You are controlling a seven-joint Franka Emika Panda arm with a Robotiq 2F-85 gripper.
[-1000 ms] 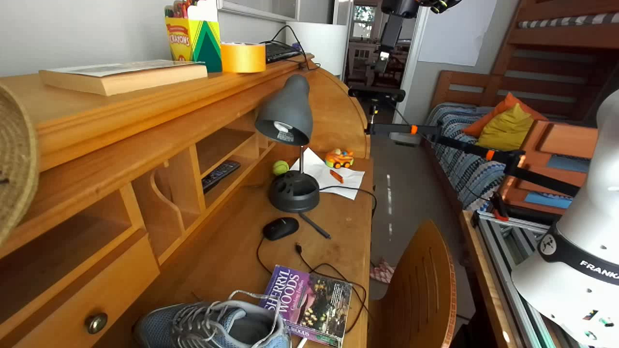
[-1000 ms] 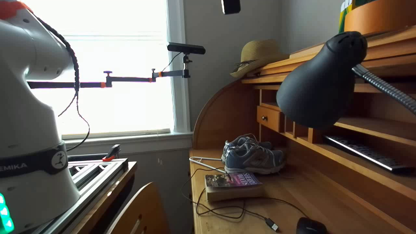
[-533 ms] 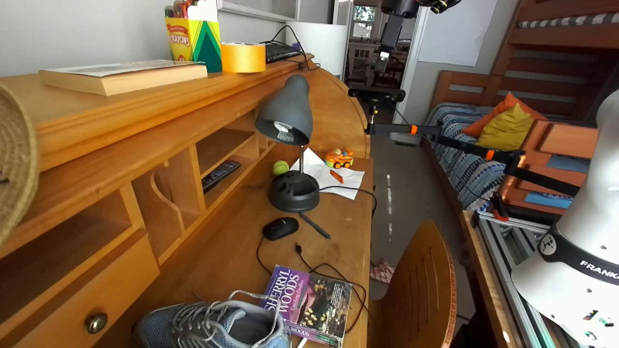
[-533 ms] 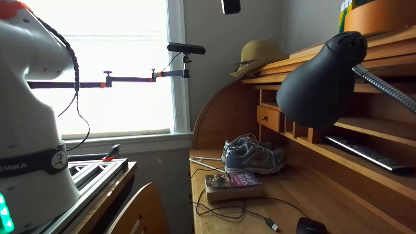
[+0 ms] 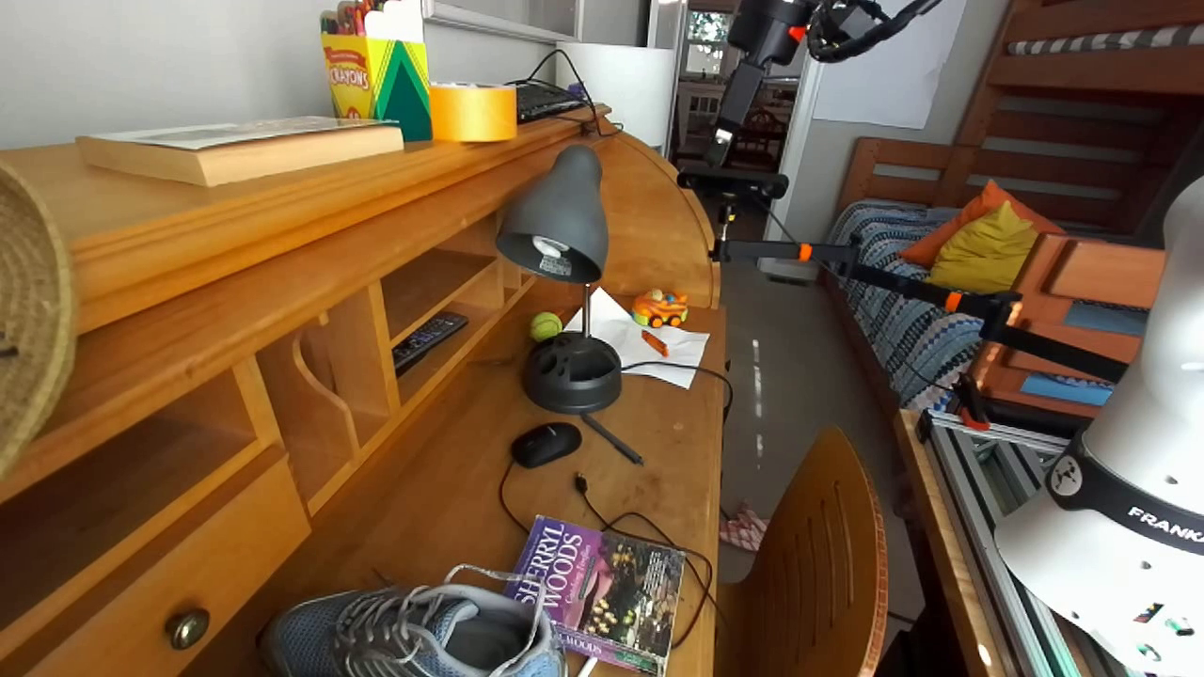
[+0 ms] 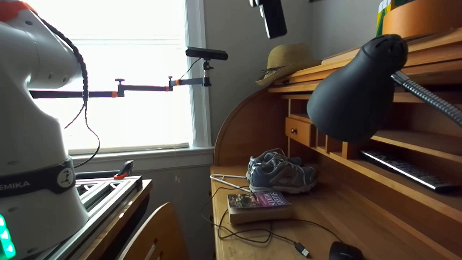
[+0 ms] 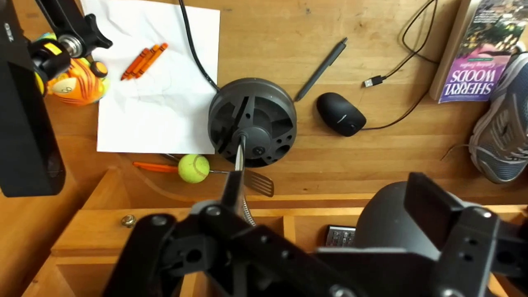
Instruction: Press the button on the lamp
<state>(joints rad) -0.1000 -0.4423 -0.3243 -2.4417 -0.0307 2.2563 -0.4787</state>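
The lamp has a grey cone shade [image 5: 555, 216], a thin arm and a round black base [image 5: 572, 371] on the desk. The shade also shows in an exterior view [image 6: 352, 90], where the base is out of view. In the wrist view, the base [image 7: 268, 99] carries a small round button [image 7: 258, 150] beside the foot of the arm. The shade [image 7: 387, 210] is partly hidden behind my right finger. My gripper [image 7: 326, 181] is open and empty, with its jaws wide apart. In an exterior view my gripper [image 5: 720, 141] is high, above the level of the shade.
A black camera on a bracket [image 7: 24, 123] stands close at the left in the wrist view. The mouse [image 7: 341, 114], pen [image 7: 321, 69], tennis ball [image 7: 194, 168] and paper [image 7: 165, 119] lie around the base. The book [image 5: 602, 592] and shoe [image 5: 423, 630] lie farther along the desk.
My gripper has come lower. It has shifted left in one exterior view and right in the other, and more of it shows. The lamp and desk things have not moved.
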